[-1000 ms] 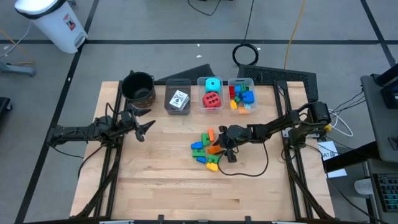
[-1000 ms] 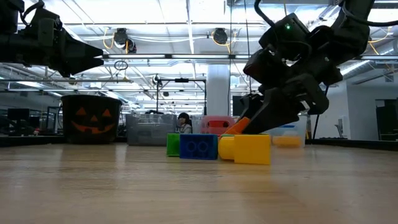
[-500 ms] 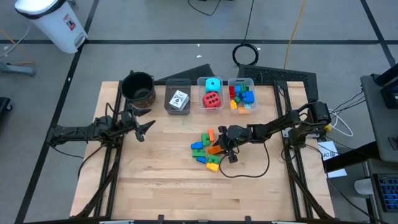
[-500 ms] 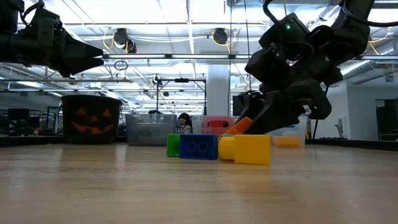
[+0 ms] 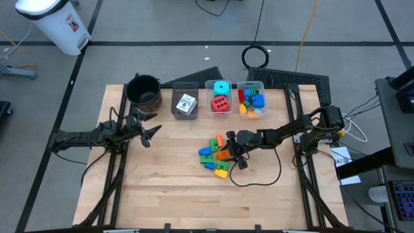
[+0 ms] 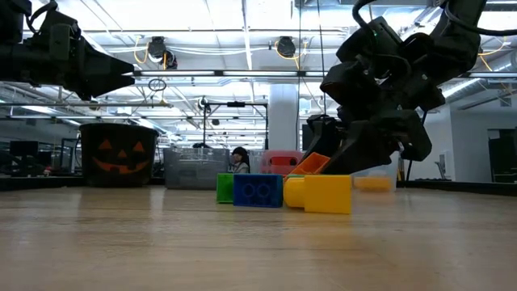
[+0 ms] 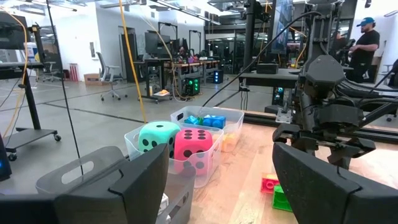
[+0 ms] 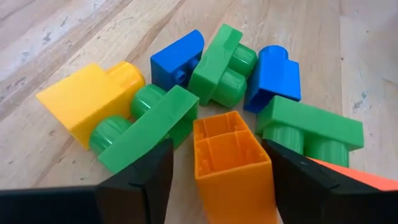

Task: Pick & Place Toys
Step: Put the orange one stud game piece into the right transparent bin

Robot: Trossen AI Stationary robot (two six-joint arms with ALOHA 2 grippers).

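A pile of small blue, green, yellow and orange bricks (image 5: 215,155) lies mid-table. My right gripper (image 8: 217,149) slants down into its right side, open, one finger on either side of an orange brick (image 8: 231,158). That brick lies tilted, its far end raised (image 6: 313,162), hollow side up. My left gripper (image 5: 152,131) hangs open and level above the table's left part, touching nothing. A red (image 7: 193,146) and a cyan dotted cube (image 7: 156,135) sit in a clear bin, white cards (image 5: 186,103) in a grey bin. My right gripper stands astride the orange brick, along its length, coming from the table's right and slanting down. Bare wood shows between one finger (image 8: 140,177) and the brick's side. The other finger (image 8: 298,180) borders the opposite side (image 8: 266,163); whether it touches I cannot tell.
Three bins stand in a row at the far edge: the grey one (image 5: 185,92), the cube bin (image 5: 220,87) and one with bricks (image 5: 251,98). A black pot (image 5: 144,90) stands at the far left. Bare wood lies toward the near edge.
My right gripper has rolled a little about its own pointing line while staying in place at the pile. The orange brick stays tilted between its fingers.
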